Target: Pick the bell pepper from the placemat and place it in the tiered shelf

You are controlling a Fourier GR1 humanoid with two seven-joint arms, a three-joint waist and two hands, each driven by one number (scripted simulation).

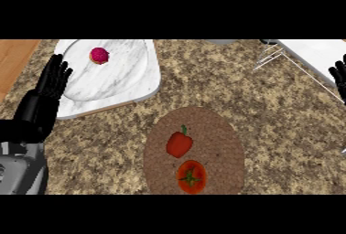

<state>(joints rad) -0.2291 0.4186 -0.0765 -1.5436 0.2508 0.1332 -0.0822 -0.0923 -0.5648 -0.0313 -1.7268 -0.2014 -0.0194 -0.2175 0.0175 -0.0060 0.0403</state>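
The left hand (pixel 52 77) rests open at the view's left edge, fingers straight and pointing up, holding nothing, beside a white marble board (pixel 128 68) that carries a pink item (pixel 99 55); of the right hand (pixel 338 75) only fingertips show at the right edge, so I cannot tell how far apart they are. The red bell pepper (pixel 179 143) lies on the round brown placemat (pixel 216 137) on the bench (pixel 270 119), its long axis running near-far with the green stem pointing away, just above a tomato (pixel 191 177). The white wire tiered shelf (pixel 307 55) stands at the far right.
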